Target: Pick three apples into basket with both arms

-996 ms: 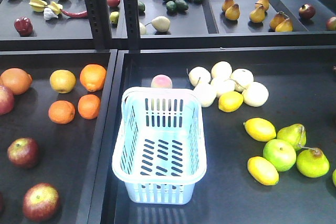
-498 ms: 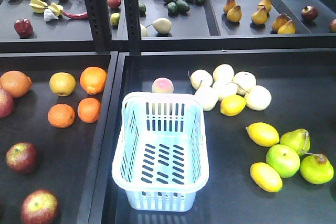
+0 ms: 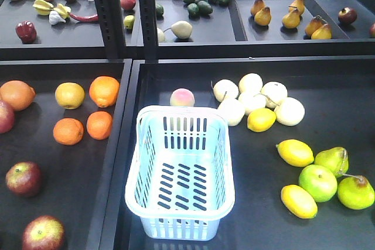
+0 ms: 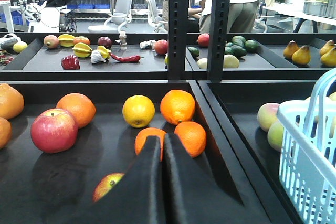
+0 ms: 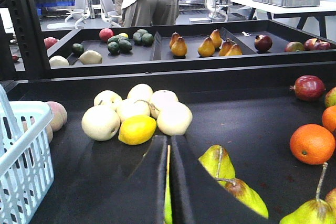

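The left claw [image 4: 161, 148] is pinched narrow, with nothing between its fingers. One apple [image 4: 108, 184] lies just beside it on its left, half hidden behind the finger. A second apple [image 4: 54, 129] sits farther left, near the oranges [image 4: 177, 106]. A third apple [image 3: 43, 233] lies at the front of the left tray [image 3: 70, 180]. The right claw [image 5: 169, 148] is also narrow and holds nothing, just beside the green pears [image 5: 218, 163]. The basket [image 3: 181, 110] stands in the right tray [image 3: 252, 226] with no fruit inside it and a peach [image 3: 182, 97] just behind it.
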You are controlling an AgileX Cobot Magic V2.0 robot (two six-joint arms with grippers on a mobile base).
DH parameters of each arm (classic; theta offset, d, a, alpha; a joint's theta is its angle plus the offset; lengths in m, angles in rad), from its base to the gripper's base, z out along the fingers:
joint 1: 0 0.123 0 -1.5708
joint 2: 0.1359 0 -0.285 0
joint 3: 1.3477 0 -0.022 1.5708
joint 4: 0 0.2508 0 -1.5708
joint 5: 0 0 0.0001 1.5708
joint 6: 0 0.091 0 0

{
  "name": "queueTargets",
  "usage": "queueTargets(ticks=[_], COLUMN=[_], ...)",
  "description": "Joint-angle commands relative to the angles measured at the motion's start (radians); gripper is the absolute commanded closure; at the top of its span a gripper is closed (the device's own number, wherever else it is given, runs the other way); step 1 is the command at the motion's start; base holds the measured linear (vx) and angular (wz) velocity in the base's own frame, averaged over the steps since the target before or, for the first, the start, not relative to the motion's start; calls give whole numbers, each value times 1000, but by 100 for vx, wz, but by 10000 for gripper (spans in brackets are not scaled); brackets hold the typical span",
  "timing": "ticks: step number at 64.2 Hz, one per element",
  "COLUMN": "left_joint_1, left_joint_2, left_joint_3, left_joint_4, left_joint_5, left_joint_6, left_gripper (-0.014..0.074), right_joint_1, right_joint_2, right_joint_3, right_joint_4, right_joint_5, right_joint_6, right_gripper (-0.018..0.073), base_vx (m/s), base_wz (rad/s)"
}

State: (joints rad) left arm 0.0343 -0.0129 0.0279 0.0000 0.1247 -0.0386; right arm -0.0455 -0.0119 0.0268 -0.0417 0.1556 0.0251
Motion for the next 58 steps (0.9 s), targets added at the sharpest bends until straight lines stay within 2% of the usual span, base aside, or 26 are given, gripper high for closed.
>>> queueTargets(ticks=[1,58], left_joint_1=[3,3], left_joint_2=[-13,-13], left_joint_3=[-25,-25], left_joint_4=[0,0], left_joint_5=[-78,-86], left_joint_6=[-2,-2], left_gripper=[602,602], right_joint_1=[-5,-5], right_joint_2=[-11,-11], right_joint_3=[13,13], right_joint_4=[-7,-7], right_joint_5=[-72,-72], right_joint_6=[-7,-7], right_gripper=[564,564], base_vx=[0,0], base_wz=[0,0])
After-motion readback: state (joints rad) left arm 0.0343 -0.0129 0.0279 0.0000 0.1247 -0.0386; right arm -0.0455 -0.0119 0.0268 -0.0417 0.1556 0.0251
